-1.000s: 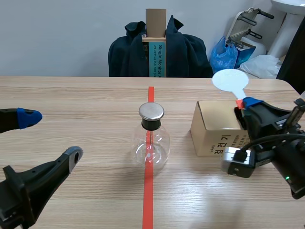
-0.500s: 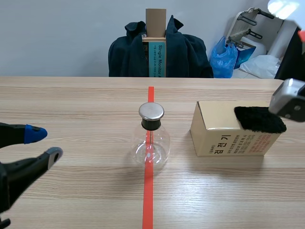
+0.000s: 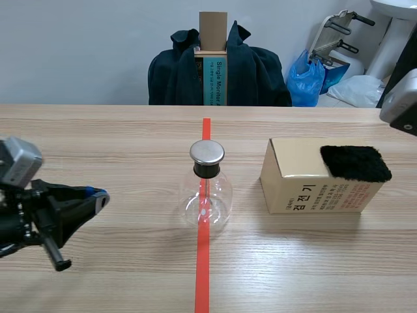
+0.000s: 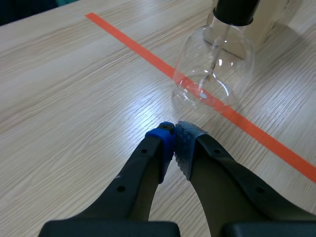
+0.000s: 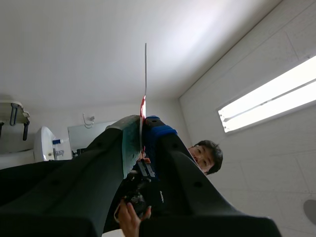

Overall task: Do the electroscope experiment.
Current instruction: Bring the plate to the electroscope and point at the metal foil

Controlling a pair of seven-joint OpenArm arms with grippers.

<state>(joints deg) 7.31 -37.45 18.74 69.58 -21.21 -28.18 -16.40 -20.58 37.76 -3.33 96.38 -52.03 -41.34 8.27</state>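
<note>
The glass electroscope flask [image 3: 205, 195] stands on the worktop [image 3: 117, 261]. To its left, low, is the left claw [image 4: 173, 136], clenched on nothing. To its right sits a box [image 3: 293, 179] topped with black fur [image 3: 355, 163]. Farther right and high up, the right claw [image 5: 140, 138] is grasping a thin white paddle [image 5: 145, 79].

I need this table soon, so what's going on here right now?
A two-armed robot is partway through an electroscope demo. The right gripper points up toward the ceiling, shut on a thin white paddle with a red stem. The left gripper is shut on nothing, low over the wooden table, short of the round clear glass flask with a metal cap. The flask stands on the orange-red tape line, untouched. Beside it, a black fuzzy pad lies on a tan cardboard box.
</note>
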